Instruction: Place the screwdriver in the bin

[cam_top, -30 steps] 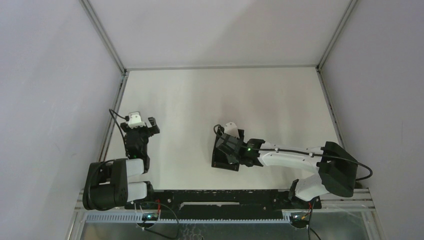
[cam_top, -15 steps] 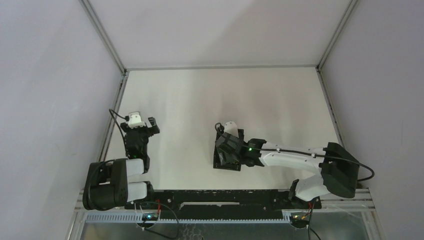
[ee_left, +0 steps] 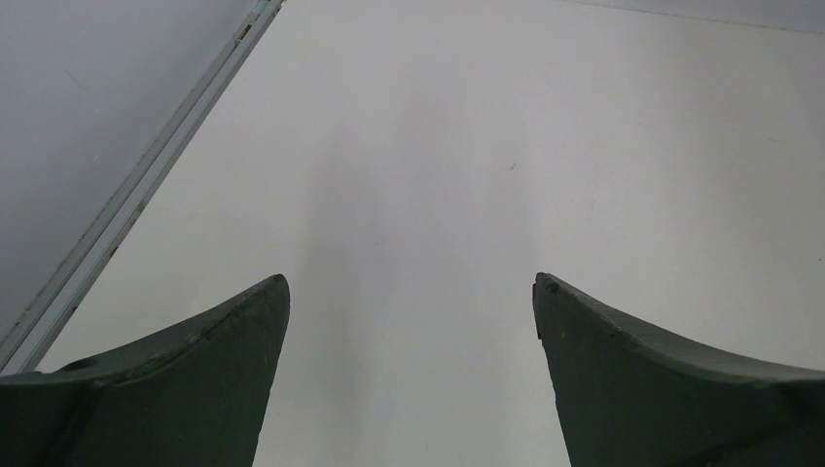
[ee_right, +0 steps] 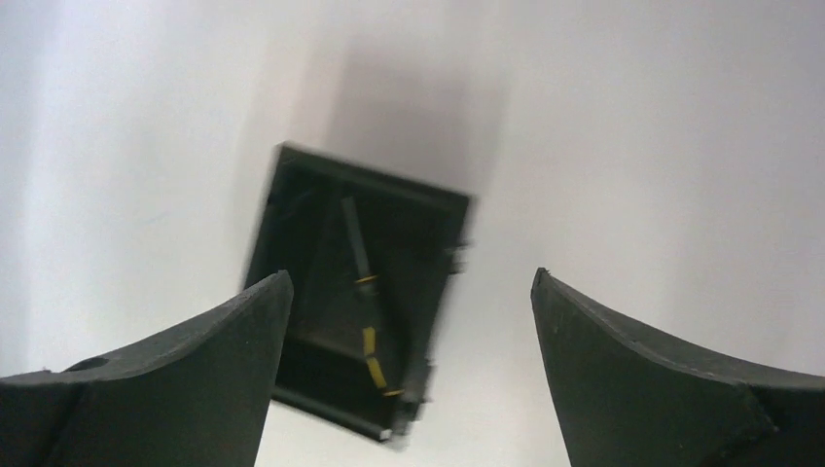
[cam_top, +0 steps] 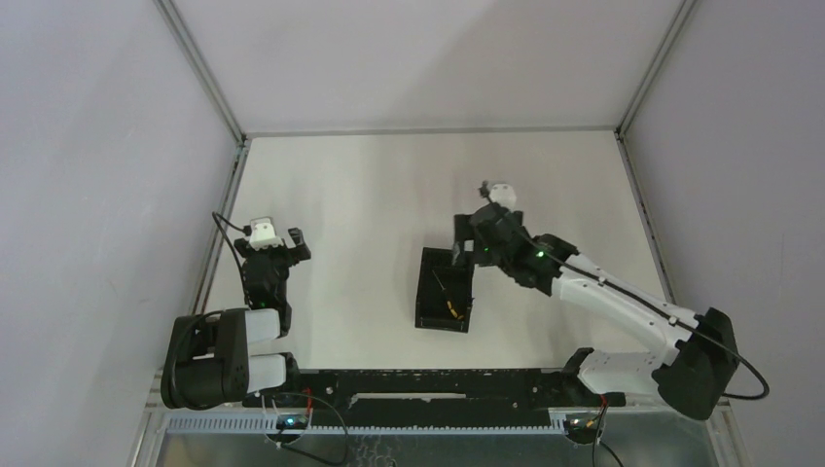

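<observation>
Right tool (cam_top: 461, 245) — now wide, beyond far rim of bin (cam_top: 421, 292)

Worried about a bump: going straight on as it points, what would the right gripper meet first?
Most likely the bin, with the screwdriver lying inside it, though the depth is hard to judge.

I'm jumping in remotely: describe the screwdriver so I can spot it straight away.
Find the white table; near its middle sits a small black bin. The screwdriver lies inside it, a slim dark tool, the only thing there showing yellow marks.
</observation>
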`<act>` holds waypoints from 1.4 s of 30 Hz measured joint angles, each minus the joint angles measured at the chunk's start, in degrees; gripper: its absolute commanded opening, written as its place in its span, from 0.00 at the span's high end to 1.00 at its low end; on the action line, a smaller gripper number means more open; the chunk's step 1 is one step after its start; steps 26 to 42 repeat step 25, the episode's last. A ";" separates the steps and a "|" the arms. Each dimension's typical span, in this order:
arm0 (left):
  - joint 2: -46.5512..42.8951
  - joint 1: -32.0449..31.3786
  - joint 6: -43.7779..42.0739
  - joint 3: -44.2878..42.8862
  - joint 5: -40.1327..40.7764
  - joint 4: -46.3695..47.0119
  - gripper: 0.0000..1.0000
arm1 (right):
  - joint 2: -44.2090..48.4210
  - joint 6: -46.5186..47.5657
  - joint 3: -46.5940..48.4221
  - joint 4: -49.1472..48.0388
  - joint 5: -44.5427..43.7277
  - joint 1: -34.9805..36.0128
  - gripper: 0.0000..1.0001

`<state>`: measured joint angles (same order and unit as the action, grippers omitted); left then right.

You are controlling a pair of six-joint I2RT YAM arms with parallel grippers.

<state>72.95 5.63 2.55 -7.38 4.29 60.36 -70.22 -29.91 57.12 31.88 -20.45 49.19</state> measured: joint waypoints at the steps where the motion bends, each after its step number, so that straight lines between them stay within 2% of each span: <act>1: 0.00 0.00 0.00 0.00 0.00 0.00 0.00 | 0.68 0.66 -0.04 0.92 -0.48 -2.21 0.00; 12: 0.00 0.00 0.00 0.00 0.00 0.00 0.00 | 17.00 11.32 -10.19 2.54 -1.57 -29.55 0.00; 14: 0.00 0.00 0.00 0.00 0.00 0.00 0.00 | 18.78 12.15 -11.04 1.84 -0.87 -31.91 0.00; 25: 0.00 0.00 0.00 0.00 0.00 0.00 0.00 | 20.09 14.12 -13.40 -2.82 4.09 -34.49 0.00; 42: 0.00 0.00 0.00 0.00 0.00 0.00 0.00 | 20.09 14.12 -13.40 -2.82 4.09 -34.49 0.00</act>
